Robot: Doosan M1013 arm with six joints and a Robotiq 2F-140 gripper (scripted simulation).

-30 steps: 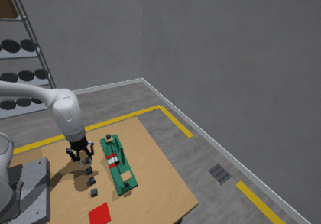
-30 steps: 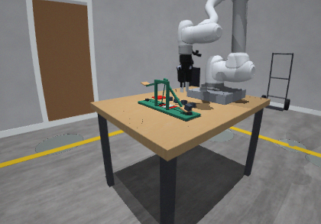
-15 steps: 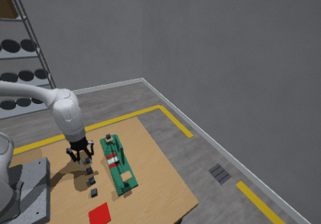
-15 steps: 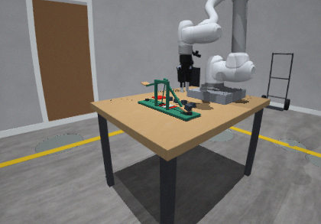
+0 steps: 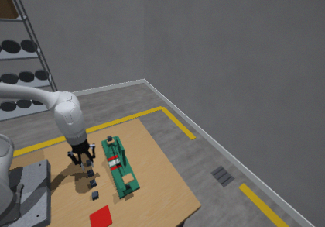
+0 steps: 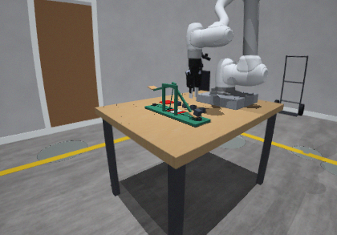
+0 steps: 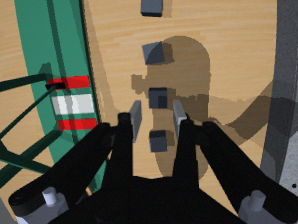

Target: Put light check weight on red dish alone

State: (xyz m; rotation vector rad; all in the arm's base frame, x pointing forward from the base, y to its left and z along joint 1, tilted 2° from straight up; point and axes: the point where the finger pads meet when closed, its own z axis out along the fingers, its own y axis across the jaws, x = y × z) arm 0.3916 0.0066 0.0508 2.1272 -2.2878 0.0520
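- The gripper [image 5: 83,161] hangs fingers-down over the worktop [image 5: 162,184], between the arm's grey base plate [image 5: 40,168] and the green rocker balance [image 5: 129,187].
- Its fingers are drawn partway in, one on each side of a dark check weight [image 7: 157,140]. The wrist view shows a sliver of worktop on both sides of that weight, so I cannot tell whether it is clamped or merely straddled.
- That weight is the end one of a row of four, which runs parallel to the balance and towards the red dish. The second weight [image 7: 158,98] lies just past the fingertips, then the third [image 7: 154,52] and the fourth [image 7: 152,3], each apart from the next.
- A fifth weight [image 5: 110,139] sits on the balance pan at the end nearest the worktop edge beside the yellow floor line.
- The other pan [image 6: 152,87] — tan — stands raised in the exterior view.
- The red dish [image 5: 100,216] lies flat near the opposite worktop edge, beyond the fourth weight and apart from it.
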